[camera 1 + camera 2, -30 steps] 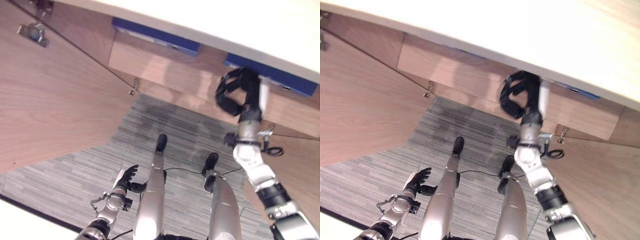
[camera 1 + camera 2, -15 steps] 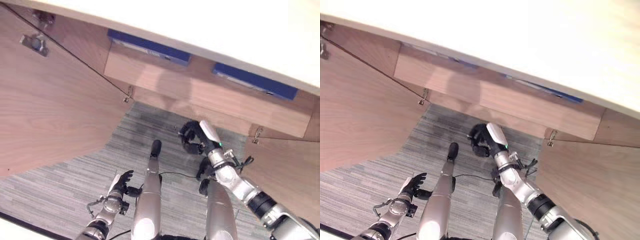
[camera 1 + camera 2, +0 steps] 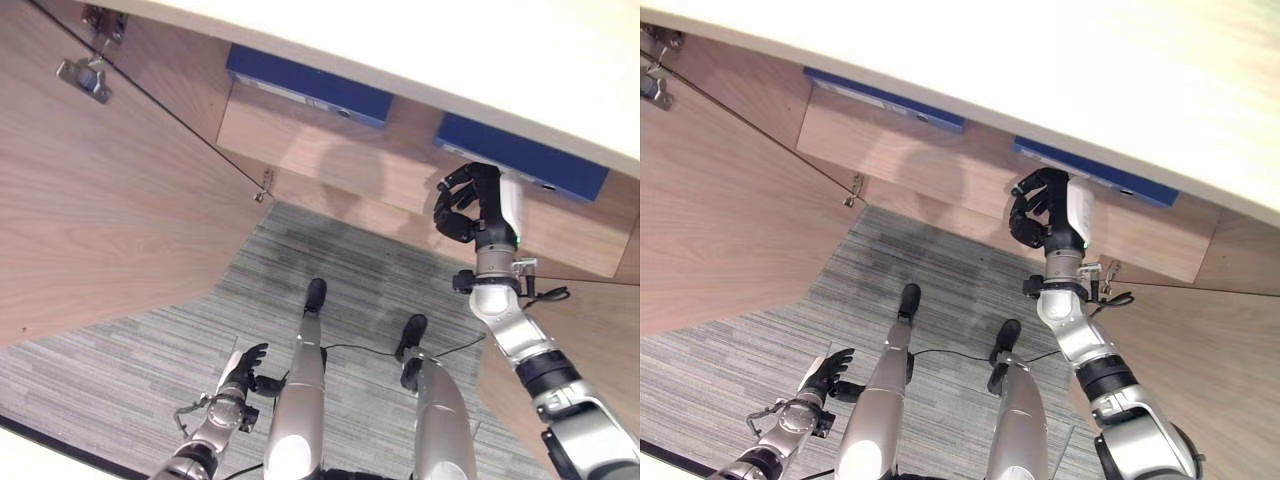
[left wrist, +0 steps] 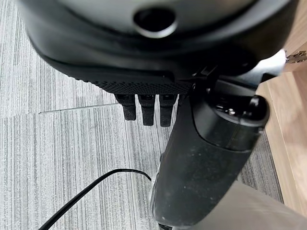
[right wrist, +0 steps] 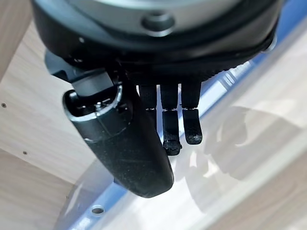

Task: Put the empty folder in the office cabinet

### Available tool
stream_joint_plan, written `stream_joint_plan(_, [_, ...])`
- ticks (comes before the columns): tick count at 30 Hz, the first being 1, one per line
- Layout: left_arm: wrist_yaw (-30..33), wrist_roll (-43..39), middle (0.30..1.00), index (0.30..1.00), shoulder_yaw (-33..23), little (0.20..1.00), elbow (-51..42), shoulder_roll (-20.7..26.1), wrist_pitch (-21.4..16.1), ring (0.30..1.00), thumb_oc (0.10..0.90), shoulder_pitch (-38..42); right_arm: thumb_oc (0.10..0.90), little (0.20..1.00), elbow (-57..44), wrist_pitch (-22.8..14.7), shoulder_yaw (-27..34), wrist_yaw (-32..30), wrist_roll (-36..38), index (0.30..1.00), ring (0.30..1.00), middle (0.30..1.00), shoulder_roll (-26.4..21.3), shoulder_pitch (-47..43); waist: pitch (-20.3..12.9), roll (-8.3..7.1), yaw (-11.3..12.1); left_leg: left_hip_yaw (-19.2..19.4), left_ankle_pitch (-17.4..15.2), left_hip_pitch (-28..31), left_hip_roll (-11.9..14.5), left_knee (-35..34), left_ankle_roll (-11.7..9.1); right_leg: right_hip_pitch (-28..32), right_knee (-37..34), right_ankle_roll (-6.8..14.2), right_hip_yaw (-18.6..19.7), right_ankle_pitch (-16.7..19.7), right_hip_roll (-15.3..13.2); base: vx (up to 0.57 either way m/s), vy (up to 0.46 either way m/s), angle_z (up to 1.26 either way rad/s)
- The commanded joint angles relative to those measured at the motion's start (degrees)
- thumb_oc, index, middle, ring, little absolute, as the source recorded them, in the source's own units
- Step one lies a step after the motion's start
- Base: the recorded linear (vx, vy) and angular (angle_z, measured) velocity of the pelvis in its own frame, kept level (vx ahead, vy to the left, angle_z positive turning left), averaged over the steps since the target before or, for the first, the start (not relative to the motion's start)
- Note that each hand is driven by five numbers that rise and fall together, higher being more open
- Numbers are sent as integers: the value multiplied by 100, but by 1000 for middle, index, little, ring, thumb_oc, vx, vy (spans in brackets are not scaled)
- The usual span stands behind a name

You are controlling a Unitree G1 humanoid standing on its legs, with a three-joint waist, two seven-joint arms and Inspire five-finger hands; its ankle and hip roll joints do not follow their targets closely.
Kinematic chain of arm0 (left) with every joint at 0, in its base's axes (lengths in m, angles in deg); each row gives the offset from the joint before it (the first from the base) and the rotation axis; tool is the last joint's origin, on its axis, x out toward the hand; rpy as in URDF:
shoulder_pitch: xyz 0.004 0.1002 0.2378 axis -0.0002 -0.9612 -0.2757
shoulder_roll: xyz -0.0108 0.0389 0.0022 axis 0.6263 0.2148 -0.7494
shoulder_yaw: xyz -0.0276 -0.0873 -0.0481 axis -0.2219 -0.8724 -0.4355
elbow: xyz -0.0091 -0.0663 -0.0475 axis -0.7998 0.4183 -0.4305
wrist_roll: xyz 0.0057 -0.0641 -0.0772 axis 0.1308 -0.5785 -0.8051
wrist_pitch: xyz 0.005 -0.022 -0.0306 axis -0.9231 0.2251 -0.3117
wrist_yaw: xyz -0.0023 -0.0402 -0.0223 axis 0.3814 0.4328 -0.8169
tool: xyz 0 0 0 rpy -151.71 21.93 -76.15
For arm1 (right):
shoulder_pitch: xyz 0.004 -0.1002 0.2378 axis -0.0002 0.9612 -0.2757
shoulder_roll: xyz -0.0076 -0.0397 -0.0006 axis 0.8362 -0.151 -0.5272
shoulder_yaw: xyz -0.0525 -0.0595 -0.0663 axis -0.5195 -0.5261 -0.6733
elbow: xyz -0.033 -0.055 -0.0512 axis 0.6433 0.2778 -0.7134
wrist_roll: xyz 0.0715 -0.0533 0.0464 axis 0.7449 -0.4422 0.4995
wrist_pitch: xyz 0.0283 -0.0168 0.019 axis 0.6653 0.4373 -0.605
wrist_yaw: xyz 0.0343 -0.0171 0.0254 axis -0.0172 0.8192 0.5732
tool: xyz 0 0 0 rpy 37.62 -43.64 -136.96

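**Right hand up at the cabinet shelf, two blue folders already lying inside**

Looking down from the head cam: the office cabinet [image 3: 120, 200] is open, wood doors swung out on both sides, grey striped carpet [image 3: 150, 350] below. On the shelf [image 3: 330, 140] under the pale cabinet top [image 3: 480, 60] I can see two flat blue folders. One blue folder [image 3: 310, 85] lies toward my left, the other blue folder [image 3: 520, 155] lies toward my right, well apart from the first. Both sit on the shelf with their front edges facing out.

My right hand [image 3: 470, 200] is raised in front of the shelf, just below and beside the right-side folder. From the head views I can't tell if it's touching the folder. Wrist cam shows the fingers [image 5: 173, 129] curled closed, thumb alongside, nothing in the grip, with the blue edge and the wood panel past them. So it's closed, holding nothing.

Left hand [image 3: 243, 368] hangs low near the carpet, fingers spread loose, also empty. Its wrist cam shows carpet past the fingers.
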Motion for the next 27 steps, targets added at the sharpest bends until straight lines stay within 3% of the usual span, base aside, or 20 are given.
stream_joint_plan(1, [35, -17, 900, 900, 84, 900, 31, 16, -69, 900, 800, -396, 400, 300, -1116, -425, 667, -481, -145, 300, 300, 300, -304, 191, -128, 135, -73, 103, -95, -161, 215, 12, -155, 608, 10, 490, 283, -580, -225, -16, 8, 3])
stream_joint_plan(11, [20, -3, 900, 900, 77, 900, -28, 2, -78, 900, 800, -389, 400, 300, -1464, -437, 942, -612, -275, 300, 300, 300, -392, 274, -128, 98, -111, 124, -118, -160, 213, 39, -148, 586, 14, 487, 317, -578, -202, 0, 0, 0])
stream_joint_plan(21, [-42, -271, 900, 900, 206, 900, -156, 133, -128, 900, 800, -454, 400, 300, 637, -330, 787, -455, 727, 300, 300, 300, -368, -377, -128, 203, 0, 115, -147, -182, 183, 66, -164, 540, 144, 491, 324, -677, -234, 6, 0, -1])
stream_joint_plan(27, [-104, -356, 900, 900, 422, 900, -279, 251, -175, 900, 800, -484, 400, 300, 1955, -303, 565, -365, 1198, 300, 300, 300, -550, -1033, -128, 346, 137, 90, -103, -290, 164, 105, -170, 477, 183, 494, 313, -653, -227, -2, 1, 2])
